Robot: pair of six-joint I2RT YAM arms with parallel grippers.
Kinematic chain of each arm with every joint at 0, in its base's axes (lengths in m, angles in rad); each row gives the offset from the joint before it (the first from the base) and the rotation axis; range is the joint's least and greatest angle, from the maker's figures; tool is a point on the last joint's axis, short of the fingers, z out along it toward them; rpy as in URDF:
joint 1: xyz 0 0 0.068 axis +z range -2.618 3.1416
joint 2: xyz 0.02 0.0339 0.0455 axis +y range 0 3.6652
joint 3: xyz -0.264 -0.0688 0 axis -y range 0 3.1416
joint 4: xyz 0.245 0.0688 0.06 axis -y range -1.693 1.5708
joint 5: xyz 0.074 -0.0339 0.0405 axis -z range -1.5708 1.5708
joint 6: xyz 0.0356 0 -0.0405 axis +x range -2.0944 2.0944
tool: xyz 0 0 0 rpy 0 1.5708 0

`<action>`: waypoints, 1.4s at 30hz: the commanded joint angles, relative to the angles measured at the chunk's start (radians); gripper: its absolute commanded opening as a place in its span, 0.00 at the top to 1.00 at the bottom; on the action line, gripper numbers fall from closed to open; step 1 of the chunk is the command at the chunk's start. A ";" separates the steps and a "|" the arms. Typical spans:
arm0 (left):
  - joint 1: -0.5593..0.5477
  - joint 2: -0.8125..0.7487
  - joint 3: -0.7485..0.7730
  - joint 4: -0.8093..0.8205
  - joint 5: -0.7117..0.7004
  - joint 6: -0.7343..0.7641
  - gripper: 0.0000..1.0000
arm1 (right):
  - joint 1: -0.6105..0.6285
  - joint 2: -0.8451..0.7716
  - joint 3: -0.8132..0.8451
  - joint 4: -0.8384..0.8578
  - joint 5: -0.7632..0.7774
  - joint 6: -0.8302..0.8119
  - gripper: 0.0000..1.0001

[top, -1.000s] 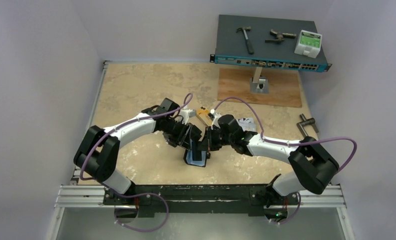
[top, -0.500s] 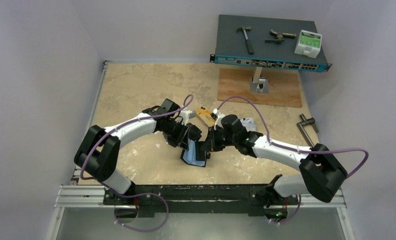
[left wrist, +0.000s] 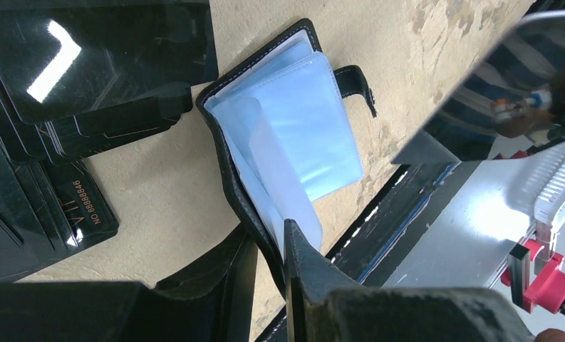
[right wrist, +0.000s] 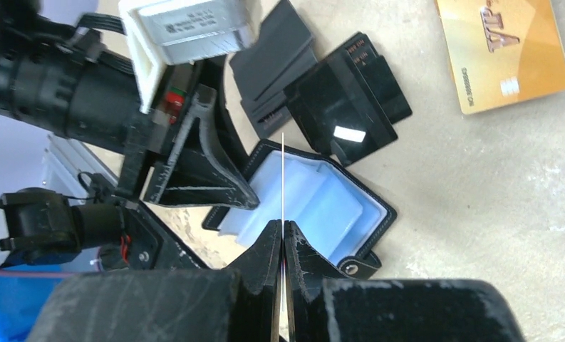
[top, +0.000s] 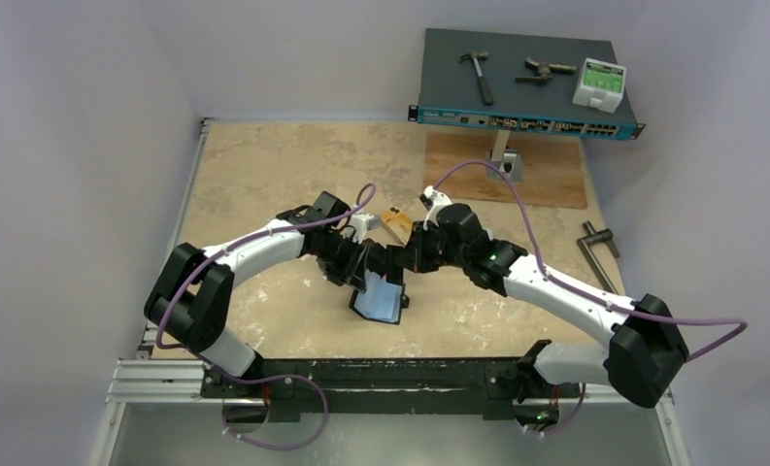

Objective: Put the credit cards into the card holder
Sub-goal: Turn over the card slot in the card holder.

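The card holder (top: 381, 301) lies open on the table, a black wallet with bluish clear sleeves (left wrist: 297, 135). My left gripper (left wrist: 268, 249) is shut on its near cover edge and holds it open. My right gripper (right wrist: 282, 231) is shut on a thin card (right wrist: 282, 178) seen edge-on, held upright just above the open sleeves (right wrist: 322, 203); its face is glossy black. An orange-gold card (right wrist: 504, 50) lies flat on the table behind the holder and also shows in the top view (top: 397, 225). Both grippers (top: 366, 277) (top: 412, 260) meet over the holder.
Several glossy black cards (right wrist: 336, 107) lie fanned beside the holder, one with a printed number (left wrist: 87, 214). A network switch (top: 526, 87) with a hammer and tools, a wooden board (top: 546, 175) and a metal handle (top: 599, 241) are at the back right.
My right gripper has drawn back and up from the holder with the card, and its arm has swung right. More of the open sleeves shows now. The left gripper has held still.
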 commanded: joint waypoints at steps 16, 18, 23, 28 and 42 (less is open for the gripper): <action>-0.006 -0.014 0.016 0.001 0.010 0.012 0.81 | 0.002 0.175 -0.190 0.375 -0.206 0.093 1.00; -0.006 -0.015 0.017 -0.001 0.008 0.015 0.79 | 0.003 0.187 -0.198 0.405 -0.253 0.103 1.00; -0.005 -0.012 0.018 0.001 0.012 0.014 0.70 | 0.006 0.182 -0.211 0.422 -0.278 0.101 1.00; -0.007 -0.006 0.026 -0.002 0.021 0.014 0.64 | 0.011 0.208 -0.209 0.442 -0.291 0.108 1.00; -0.008 0.024 0.040 -0.002 0.049 0.010 0.54 | 0.021 0.285 -0.166 0.472 -0.288 0.097 1.00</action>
